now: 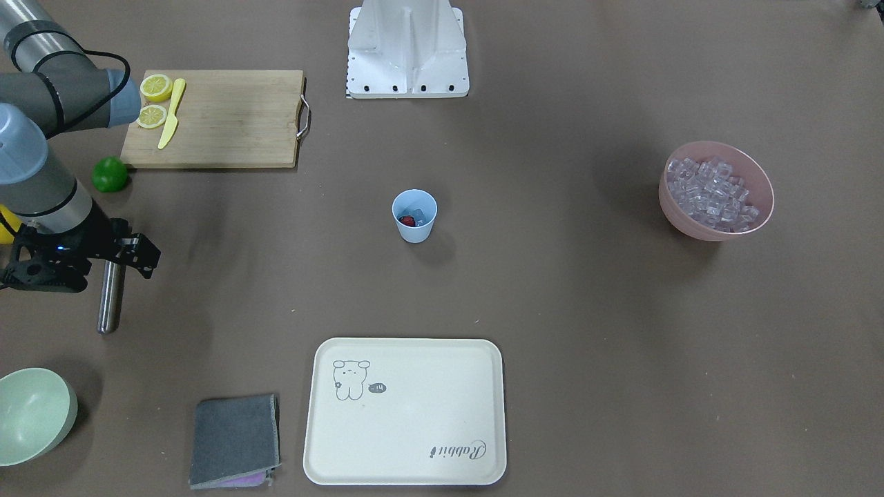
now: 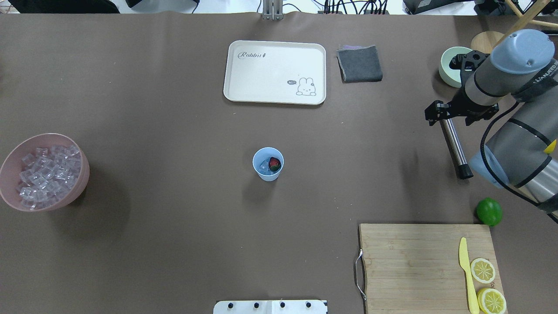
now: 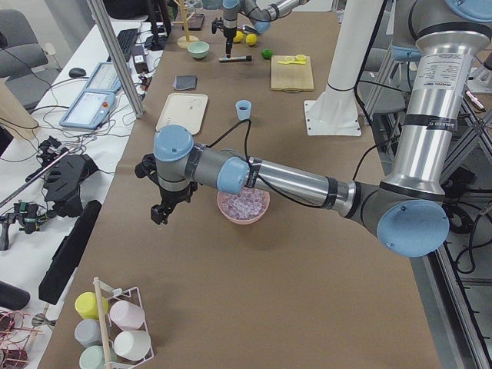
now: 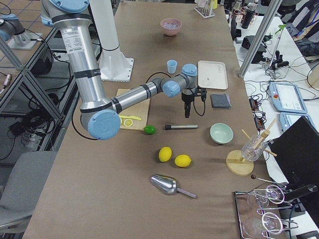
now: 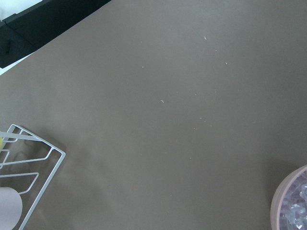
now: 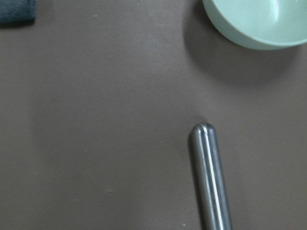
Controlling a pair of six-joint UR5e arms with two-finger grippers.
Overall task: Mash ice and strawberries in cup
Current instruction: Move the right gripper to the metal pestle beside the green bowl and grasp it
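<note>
The light, easily tipped cup [image 2: 267, 176] stands mid-table [image 2: 174, 109] holding hard, slippery ice [image 2: 263, 166] and a soft strawberry [image 2: 274, 164], so the stiff steel rod [image 2: 454, 146] under the right end effector [image 2: 436, 115] probably wants a firm mid-shaft grip; both it and the left end effector [image 3: 160, 211] are open.

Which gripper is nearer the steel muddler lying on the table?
Right. The right gripper hovers above the muddler, at its bare steel end; the left gripper is far off, beyond the pink ice bowl.
</note>
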